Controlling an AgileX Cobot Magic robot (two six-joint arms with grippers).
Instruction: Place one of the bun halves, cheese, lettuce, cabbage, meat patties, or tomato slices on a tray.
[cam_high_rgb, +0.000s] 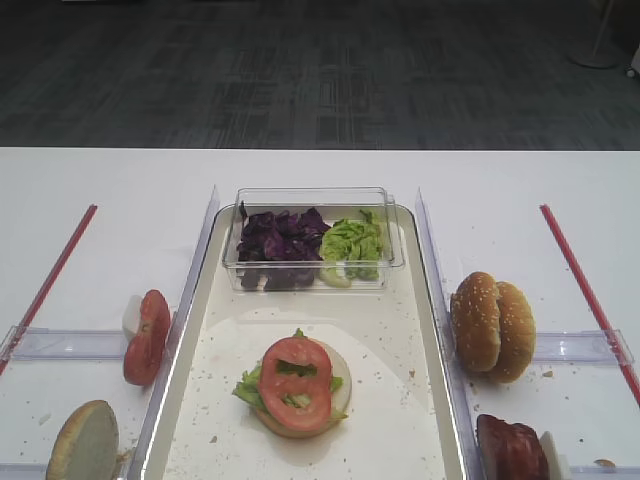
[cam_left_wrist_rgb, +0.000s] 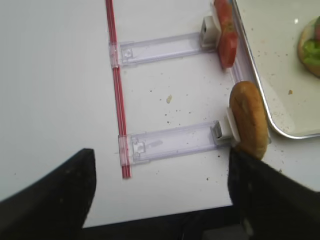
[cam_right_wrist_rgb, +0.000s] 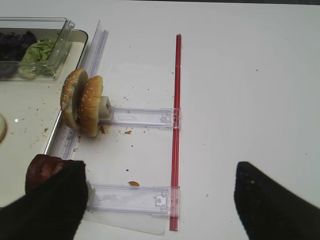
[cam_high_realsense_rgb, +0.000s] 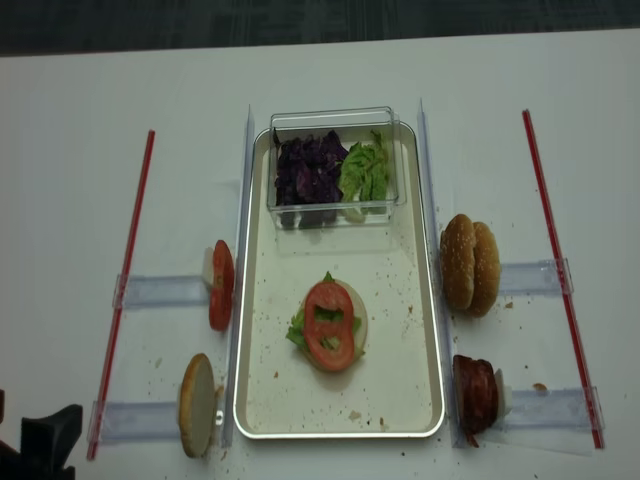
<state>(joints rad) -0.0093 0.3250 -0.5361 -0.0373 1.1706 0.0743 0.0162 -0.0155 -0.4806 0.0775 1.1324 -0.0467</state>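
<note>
Currently the left gripper is wide open and holds nothing; the right gripper is equally spread and empty. On the tray, a tomato slice lies over lettuce and a bun half, with a clear box at 12 o'clock.

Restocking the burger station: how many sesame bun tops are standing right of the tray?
2: both sesame bun tops stand on edge, touching, just right of the tray; none seems hidden.
</note>
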